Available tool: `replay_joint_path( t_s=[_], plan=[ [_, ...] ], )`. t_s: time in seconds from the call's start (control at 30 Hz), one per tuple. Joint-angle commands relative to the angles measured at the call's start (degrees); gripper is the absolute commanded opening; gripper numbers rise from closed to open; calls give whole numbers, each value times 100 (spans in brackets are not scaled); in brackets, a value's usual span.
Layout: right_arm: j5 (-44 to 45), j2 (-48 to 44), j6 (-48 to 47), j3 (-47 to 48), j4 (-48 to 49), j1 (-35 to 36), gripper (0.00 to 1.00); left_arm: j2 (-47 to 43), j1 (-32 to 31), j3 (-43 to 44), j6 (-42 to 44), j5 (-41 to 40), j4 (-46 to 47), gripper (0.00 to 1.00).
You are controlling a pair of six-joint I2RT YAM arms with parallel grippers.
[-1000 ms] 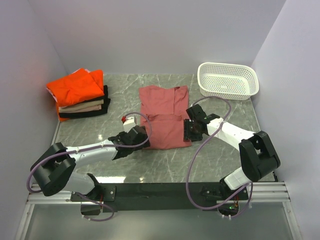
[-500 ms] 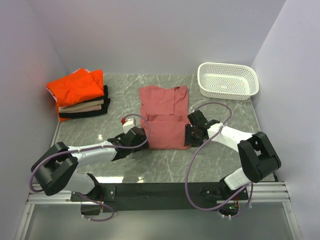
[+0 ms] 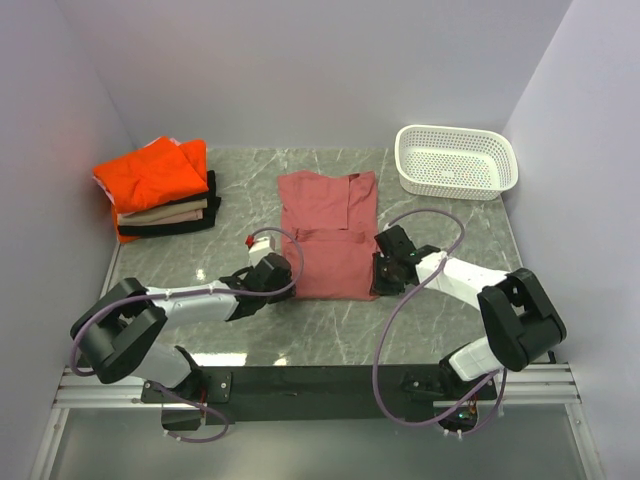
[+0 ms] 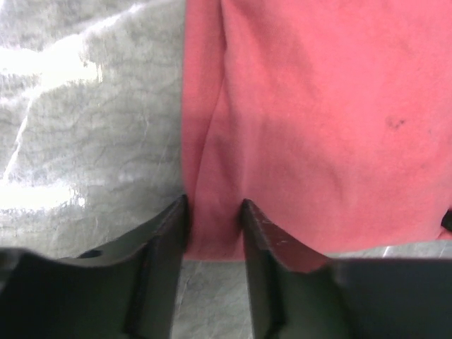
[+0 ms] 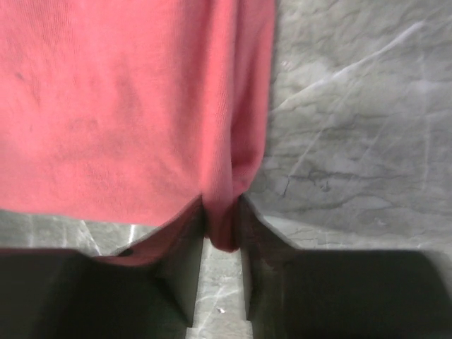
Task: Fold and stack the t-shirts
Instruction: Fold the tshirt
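Note:
A salmon t-shirt [image 3: 328,235] lies flat mid-table, partly folded, its hem toward the arms. My left gripper [image 3: 281,277] sits at the near left corner. In the left wrist view that corner [image 4: 214,226] fills the gap between the fingers, and the left gripper [image 4: 214,208] is closing on it. My right gripper [image 3: 381,274] is at the near right corner. The right wrist view shows a bunched ridge of cloth [image 5: 224,212] pinched in the right gripper [image 5: 222,205]. Folded orange [image 3: 150,175], beige [image 3: 165,212] and black [image 3: 195,224] t-shirts are stacked at the back left.
A white perforated basket [image 3: 457,160] stands at the back right by the wall. Grey marble tabletop [image 3: 340,330] shows between the shirt's hem and the arm bases. Walls close in the left, back and right sides.
Both grippers have slid down to the shirt's near corners and their jaws have narrowed onto the cloth. The shirt itself lies as before.

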Motion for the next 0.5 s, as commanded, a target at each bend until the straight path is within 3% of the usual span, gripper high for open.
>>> replay_joint_path(
  t_s=[0.0,0.1,0.23,0.47],
  plan=[
    [-81,-84,66,-140,-164,109,23,47,12,-203,-158,252,-246,41],
    [-90,-172,66,-122,-252,161,3,-94,12,-352,-237,287,-291,26],
    [-55,-321,84,-148,-419,258,0,-296,-6,-555,-281,428,-343,3],
    [-47,-874,180,-342,-1033,697,0,-840,-436,-713,-272,665,-834,1]
  ],
)
